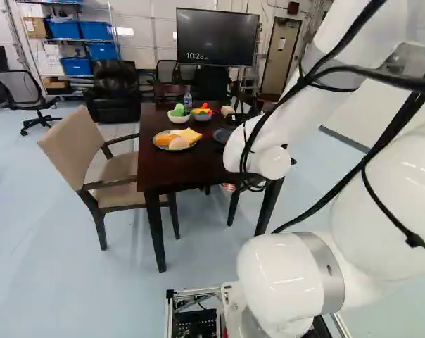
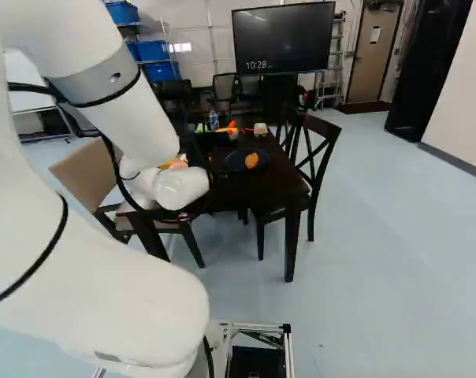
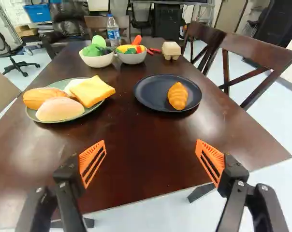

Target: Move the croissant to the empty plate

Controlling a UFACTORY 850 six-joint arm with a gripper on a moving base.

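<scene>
Here we are: a glossy dark-brown wooden table is stretching toward twelve o'clock, a large black screen standing beyond. At eleven, a round green plate is carrying bread-like pieces; just past twelve, a round dark-blue plate is holding the golden-brown croissant! The black, orange-padded hand is hovering, fingers spread wide apart.

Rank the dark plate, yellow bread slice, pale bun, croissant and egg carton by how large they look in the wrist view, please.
1. Dark plate
2. Yellow bread slice and pale bun: too alike to rank
3. Croissant
4. Egg carton, which also stands farther off
</scene>
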